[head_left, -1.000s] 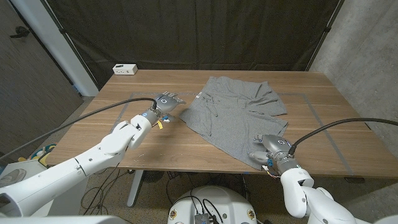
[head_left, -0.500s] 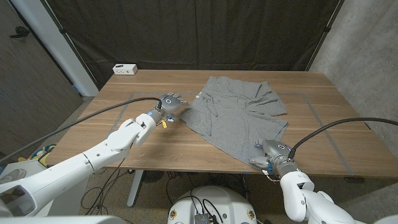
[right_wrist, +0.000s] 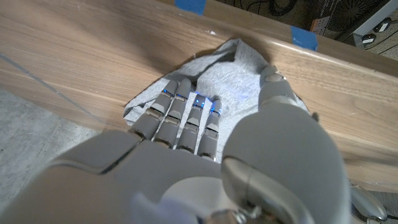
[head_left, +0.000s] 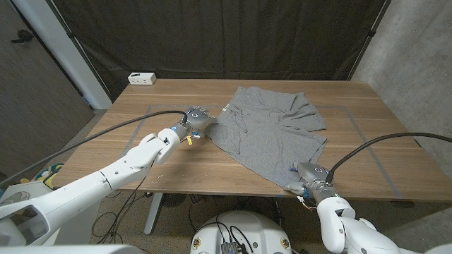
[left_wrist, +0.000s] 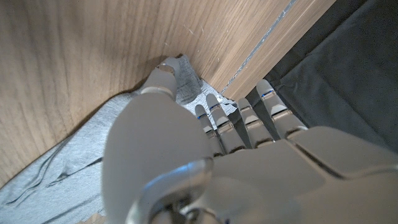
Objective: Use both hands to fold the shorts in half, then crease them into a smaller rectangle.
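Note:
Grey shorts (head_left: pixel 265 130) lie spread on the wooden table (head_left: pixel 176 159), right of the middle. My left hand (head_left: pixel 196 118) is at their left corner. In the left wrist view the thumb (left_wrist: pixel 164 73) and curled fingers (left_wrist: pixel 214 118) are still apart around that grey corner (left_wrist: pixel 185 79). My right hand (head_left: pixel 308 174) is at the shorts' near corner by the table's front edge. In the right wrist view its fingers (right_wrist: pixel 186 115) curl over the bunched cloth (right_wrist: pixel 230 68) and the thumb (right_wrist: pixel 273 84) closes beside it.
A small white box (head_left: pixel 142 78) stands at the table's back left corner. Pale tape lines (head_left: pixel 360 130) mark the tabletop around the shorts. Blue tape pieces (right_wrist: pixel 303 36) show near the front edge, which lies just below my right hand.
My left hand has slid right onto the shorts' left corner and closed slightly. My right hand has shifted slightly toward the front edge.

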